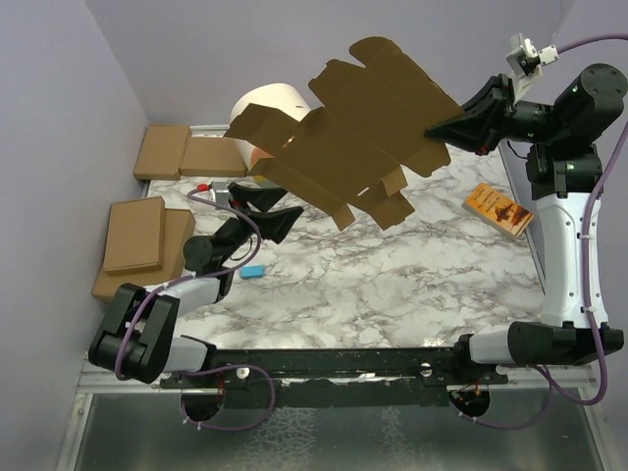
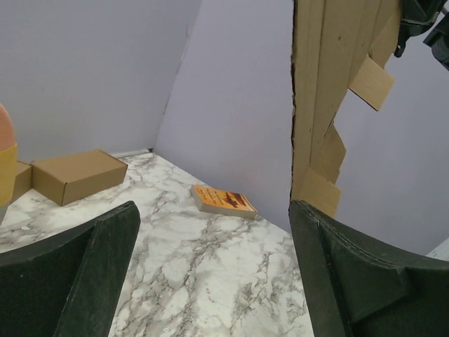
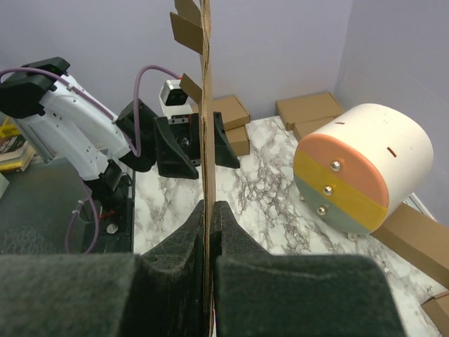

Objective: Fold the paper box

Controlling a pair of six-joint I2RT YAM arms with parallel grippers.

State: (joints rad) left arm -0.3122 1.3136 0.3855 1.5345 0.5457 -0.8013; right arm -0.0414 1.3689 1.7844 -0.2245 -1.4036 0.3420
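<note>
The paper box is a wide flat brown die-cut sheet, held high above the marble table. My right gripper is shut on its right edge; in the right wrist view the sheet shows edge-on, rising from between the closed fingers. My left gripper is open and empty, well above the table's left part, under the sheet's left end. In the left wrist view the sheet hangs at the upper right, just beyond my right finger.
Several ready-made brown boxes lie along the left edge and back left. A white cylinder with an orange, yellow and green end stands at the back. An orange booklet lies at the right, a small blue piece at the left.
</note>
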